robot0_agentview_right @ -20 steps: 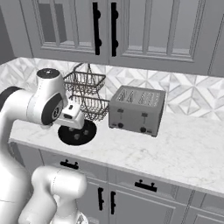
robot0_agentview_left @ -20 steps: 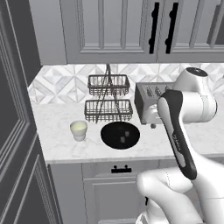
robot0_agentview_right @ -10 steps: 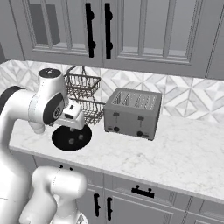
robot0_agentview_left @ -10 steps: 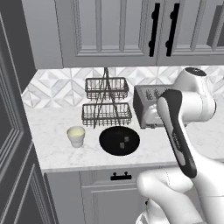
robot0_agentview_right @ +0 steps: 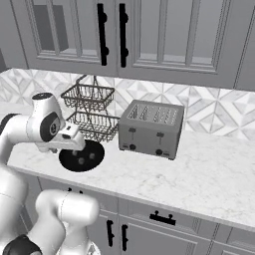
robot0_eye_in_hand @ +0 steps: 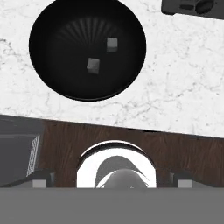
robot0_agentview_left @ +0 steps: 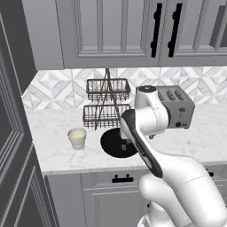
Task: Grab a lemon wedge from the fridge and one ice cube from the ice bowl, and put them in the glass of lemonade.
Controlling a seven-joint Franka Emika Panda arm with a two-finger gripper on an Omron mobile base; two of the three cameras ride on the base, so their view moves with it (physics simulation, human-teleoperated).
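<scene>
With gripper [robot0_eye_in_hand: 112,180] wide open and empty above the counter's front edge, a misaligned descent could nudge ice cubes [robot0_eye_in_hand: 92,65] around the ice bowl [robot0_eye_in_hand: 52,26].

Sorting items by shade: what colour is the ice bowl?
Black; the ice bowl shows best in the hand view, holding two grey cubes.

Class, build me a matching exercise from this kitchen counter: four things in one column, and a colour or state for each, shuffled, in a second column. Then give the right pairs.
Column one:
1. ice bowl
2. glass of lemonade
3. toaster
4. wire basket rack

Column two:
A. two tiers, nothing in them
B. holds pale yellow liquid
C. grey box with slots on top
D. black, with two small cubes inside

Pairs: 1-D, 2-B, 3-C, 4-A
</scene>
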